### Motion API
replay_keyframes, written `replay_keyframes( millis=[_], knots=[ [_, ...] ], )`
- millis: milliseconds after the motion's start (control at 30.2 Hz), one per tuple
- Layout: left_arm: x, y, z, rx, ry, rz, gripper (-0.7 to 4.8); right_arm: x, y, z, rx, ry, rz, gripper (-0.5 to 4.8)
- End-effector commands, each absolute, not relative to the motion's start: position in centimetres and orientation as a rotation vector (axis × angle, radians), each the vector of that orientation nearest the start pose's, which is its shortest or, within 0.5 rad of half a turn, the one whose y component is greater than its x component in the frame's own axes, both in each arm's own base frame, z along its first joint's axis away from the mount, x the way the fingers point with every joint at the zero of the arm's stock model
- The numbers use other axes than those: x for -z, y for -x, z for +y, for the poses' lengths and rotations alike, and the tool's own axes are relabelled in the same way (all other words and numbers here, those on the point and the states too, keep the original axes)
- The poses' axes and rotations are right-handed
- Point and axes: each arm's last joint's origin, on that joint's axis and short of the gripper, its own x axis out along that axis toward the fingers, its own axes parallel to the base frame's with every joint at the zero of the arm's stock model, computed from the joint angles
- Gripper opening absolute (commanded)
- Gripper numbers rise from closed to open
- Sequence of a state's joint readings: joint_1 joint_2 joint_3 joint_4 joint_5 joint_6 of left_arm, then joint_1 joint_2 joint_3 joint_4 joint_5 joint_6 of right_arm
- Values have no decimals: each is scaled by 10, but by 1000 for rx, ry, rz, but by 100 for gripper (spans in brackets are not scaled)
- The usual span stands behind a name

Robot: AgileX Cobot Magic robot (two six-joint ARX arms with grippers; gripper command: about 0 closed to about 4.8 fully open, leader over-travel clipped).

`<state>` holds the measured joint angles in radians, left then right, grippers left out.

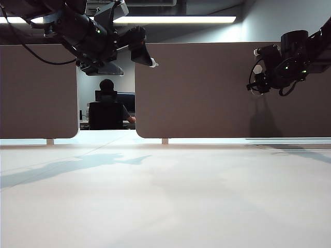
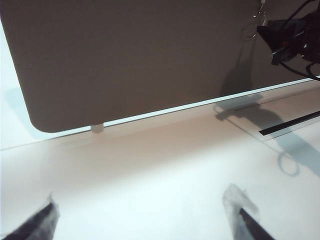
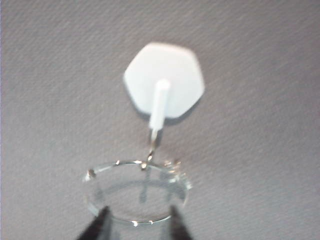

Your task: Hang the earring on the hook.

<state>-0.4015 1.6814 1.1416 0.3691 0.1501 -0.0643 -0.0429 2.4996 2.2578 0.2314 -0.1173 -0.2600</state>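
- Exterior view: bare white table [image 1: 165, 196]; two grey-brown panels stand along its far edge, left panel [image 1: 36, 93] and right panel [image 1: 207, 88], with a gap between them. A seated person [image 1: 107, 106] shows through the gap, back turned. The left gripper [image 1: 142, 51] hangs high before the gap, well clear of the table. The right gripper [image 1: 257, 72] is raised against the right panel; the arm's dark bulk only partly covers the hook and earring here.
- Left wrist view: left gripper [image 2: 145, 215] jaws stand wide apart, holding nothing, over the table. The right arm [image 2: 290, 37] shows at the far panel, with the earring [image 2: 250, 31] a faint loop beside it.
- Right wrist view: white six-sided hook [image 3: 164, 80] on the panel; earring [image 3: 137, 190] hangs from its peg by a small wire loop. Right gripper [image 3: 137, 220] fingertips sit at the hoop's lower edge, partly apart; whether they pinch it, cannot tell.
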Motion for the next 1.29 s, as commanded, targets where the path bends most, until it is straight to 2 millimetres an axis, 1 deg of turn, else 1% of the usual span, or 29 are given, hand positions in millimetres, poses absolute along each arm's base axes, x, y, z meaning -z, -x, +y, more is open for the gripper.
replay_keyframes(
  millis=[33,265,331,397,463,530,728,828,894,927,960,993,1026,1059,1092,1159,1192,1258,1291],
  knots=[
    [-276,-352,-155,554,37,193,479,-264,-579,-21,-75,262,-11,141],
    [-275,-352,-155,554,36,201,479,-266,-579,-21,-64,263,-14,154],
    [-275,-352,-155,554,35,206,479,-268,-578,-22,-47,263,-15,182],
    [-274,-352,-155,553,34,213,479,-273,-577,-22,-16,263,-17,182],
    [-274,-351,-155,553,33,221,479,-276,-575,-23,1,263,-16,195],
    [-274,-351,-155,553,33,223,479,-282,-573,-23,9,263,-11,203],
    [-279,-349,-154,555,35,206,479,-306,-562,-24,26,263,3,203],
    [-287,-345,-153,559,38,191,479,-320,-554,-24,42,276,34,203],
    [-295,-340,-151,560,40,172,479,-329,-548,-23,65,292,67,203],
    [-299,-338,-150,560,41,164,479,-334,-544,-23,63,292,93,195],
    [-305,-334,-148,560,42,155,479,-338,-540,-23,59,283,118,164],
    [-310,-331,-147,561,44,148,479,-343,-535,-22,55,266,147,101],
    [-315,-327,-145,561,44,143,479,-348,-529,-21,39,226,189,-7],
    [-321,-322,-143,560,44,143,479,-354,-522,-19,20,188,219,3],
    [-326,-318,-141,559,44,144,479,-359,-516,-15,-7,139,254,-5],
    [-335,-306,-136,557,41,163,341,-366,-505,-10,-83,68,312,-5],
    [-339,-300,-133,556,39,181,243,-368,-500,-3,-121,60,339,-5],
    [-345,-288,-128,554,34,219,82,-375,-489,7,-155,59,394,-5],
    [-349,-281,-125,553,30,244,3,-379,-483,16,-172,65,416,-5]
  ],
)
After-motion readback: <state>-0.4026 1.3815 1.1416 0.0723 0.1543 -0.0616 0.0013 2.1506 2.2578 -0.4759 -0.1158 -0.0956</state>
